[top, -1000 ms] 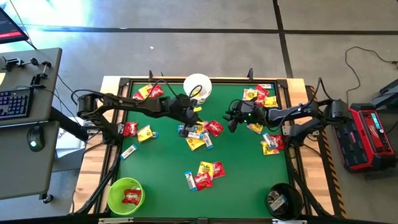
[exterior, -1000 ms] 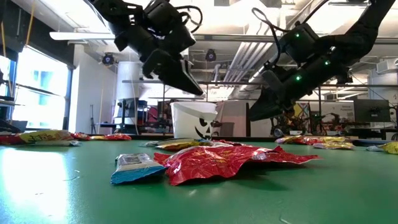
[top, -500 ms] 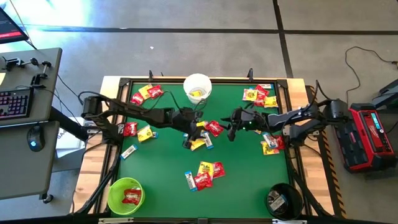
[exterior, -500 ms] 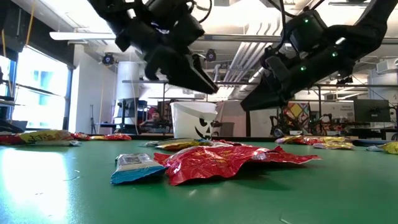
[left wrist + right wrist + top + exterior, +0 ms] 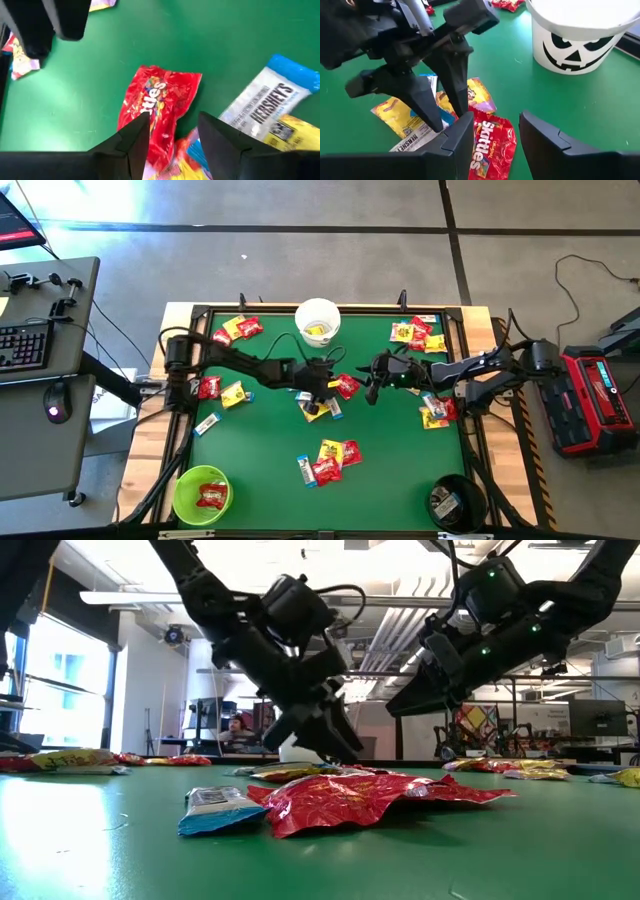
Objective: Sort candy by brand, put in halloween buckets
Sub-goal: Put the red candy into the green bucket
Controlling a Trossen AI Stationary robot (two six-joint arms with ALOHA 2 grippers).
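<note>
While both arms meet near the counter's (image 5: pixel 260 440) middle, the left claw (image 5: pixel 318 396) hangs spread and empty over a red packet (image 5: pixel 159 112) just before the white bucket (image 5: pixel 317 321); the right claw (image 5: pixel 371 388), also spread and empty, hovers beside it.

You see two matte black, angular jointed arms. The left arm (image 5: pixel 235 362) trails a thin black cable looping over its wrist. The right arm (image 5: pixel 470 365) shows small green indicator lights near its wrist. Each ends in blocky, tapered black fingers (image 5: pixel 455 140).
</note>
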